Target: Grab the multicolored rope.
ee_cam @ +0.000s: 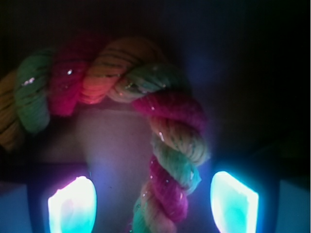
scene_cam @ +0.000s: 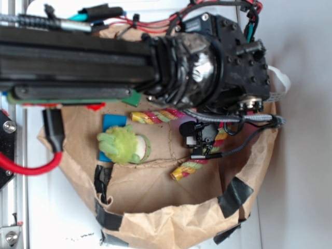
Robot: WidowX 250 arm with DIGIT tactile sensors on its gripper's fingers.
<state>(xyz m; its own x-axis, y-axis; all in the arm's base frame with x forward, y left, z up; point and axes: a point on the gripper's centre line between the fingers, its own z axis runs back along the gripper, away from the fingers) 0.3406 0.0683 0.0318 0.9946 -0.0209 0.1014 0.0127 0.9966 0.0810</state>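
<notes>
The multicolored rope (scene_cam: pixel 155 116) is a thick twisted rope of pink, yellow, orange and green strands, bent in a curve on the brown paper inside the bag; its other cut end (scene_cam: pixel 188 169) lies lower down. My gripper (scene_cam: pixel 199 139) is low over the bend of the rope, which it partly hides. In the wrist view the rope (ee_cam: pixel 170 145) arches across the top and runs down between my two glowing fingertips (ee_cam: pixel 73 206). The gripper (ee_cam: pixel 153 206) is open, with a gap on both sides of the rope.
A fuzzy lime-green round toy (scene_cam: pixel 123 146) lies left of the rope, next to a blue patch (scene_cam: pixel 114 122). The brown paper bag (scene_cam: pixel 171 223) has raised walls patched with black tape. The black arm crosses the top of the exterior view.
</notes>
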